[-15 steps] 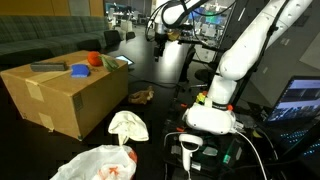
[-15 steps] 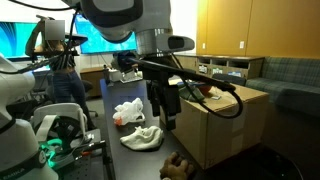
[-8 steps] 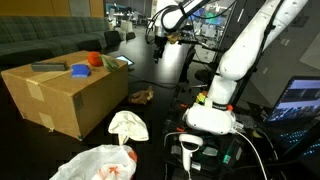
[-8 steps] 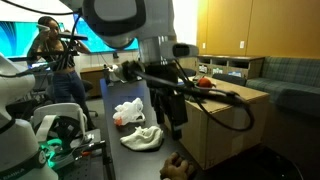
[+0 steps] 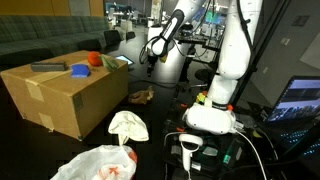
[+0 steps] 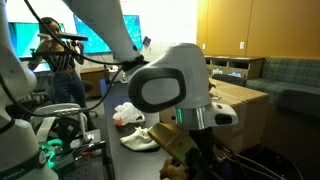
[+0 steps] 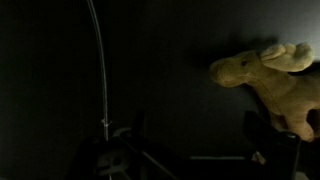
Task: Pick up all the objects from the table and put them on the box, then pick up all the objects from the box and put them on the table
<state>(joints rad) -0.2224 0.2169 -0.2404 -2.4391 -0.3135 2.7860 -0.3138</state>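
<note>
Three up on the box (image 5: 60,100) in an exterior view: dark flat bar (image 5: 47,67), blue square pad (image 5: 78,70), small orange-red item (image 5: 93,59). Down on the black bench (image 5: 165,80): brown lump (image 5: 141,96), cream-white cloth (image 5: 128,125), white plastic bag (image 5: 95,163). Also the gripper (image 5: 150,60) over the bench near the lump, spread wide, nothing in it. Mostly arm (image 6: 175,90) up close in an exterior view, cloth (image 6: 138,138) and bag (image 6: 127,113) on the bench past it. Wrist view super dark, the lump (image 7: 262,78) on the bench at right and a cable at left.
</note>
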